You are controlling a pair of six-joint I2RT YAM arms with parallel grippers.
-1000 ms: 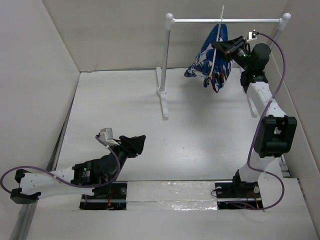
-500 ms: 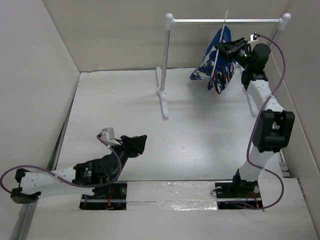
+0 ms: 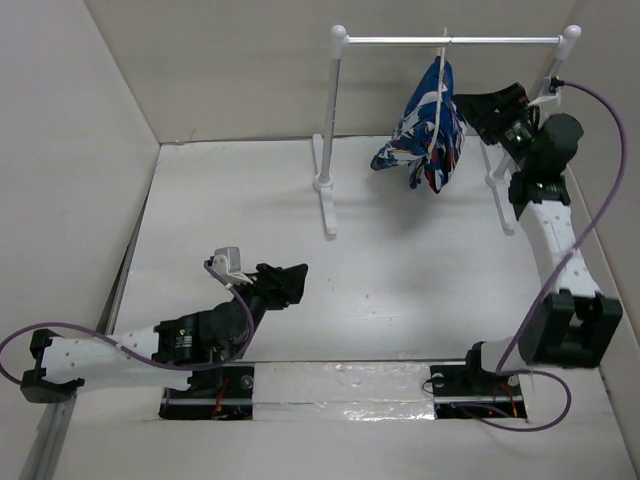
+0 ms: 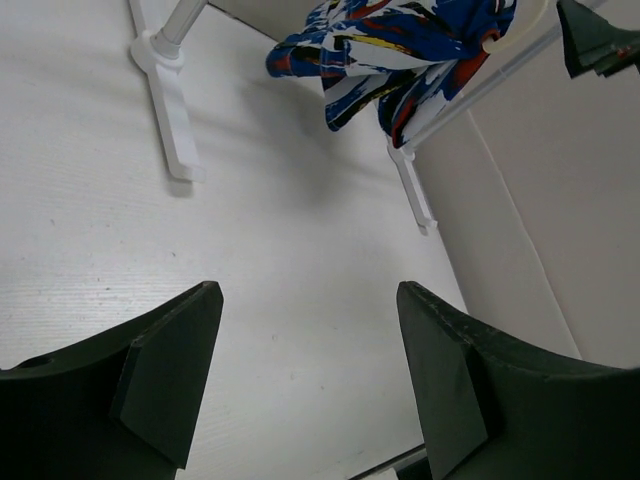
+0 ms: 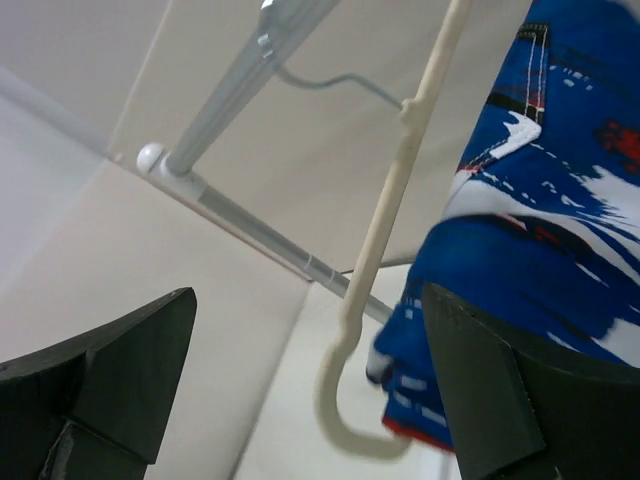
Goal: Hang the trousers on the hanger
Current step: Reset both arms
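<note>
Take limp, probably slippery trousers (image 3: 425, 130) at the fold over the light hanger (image 5: 367, 250); left gripper (image 4: 305, 330) and right gripper (image 5: 305, 320) jaws spread wide, empty.

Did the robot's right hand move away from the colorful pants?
Yes. The right gripper let go and backed off to the right, away from the trousers and nearer the rail stand's right post.

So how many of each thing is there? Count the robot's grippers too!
Trousers: 1
Hanger: 1
Rail stand: 1
Grippers: 2, the left gripper and the right gripper
Total: 5
</note>
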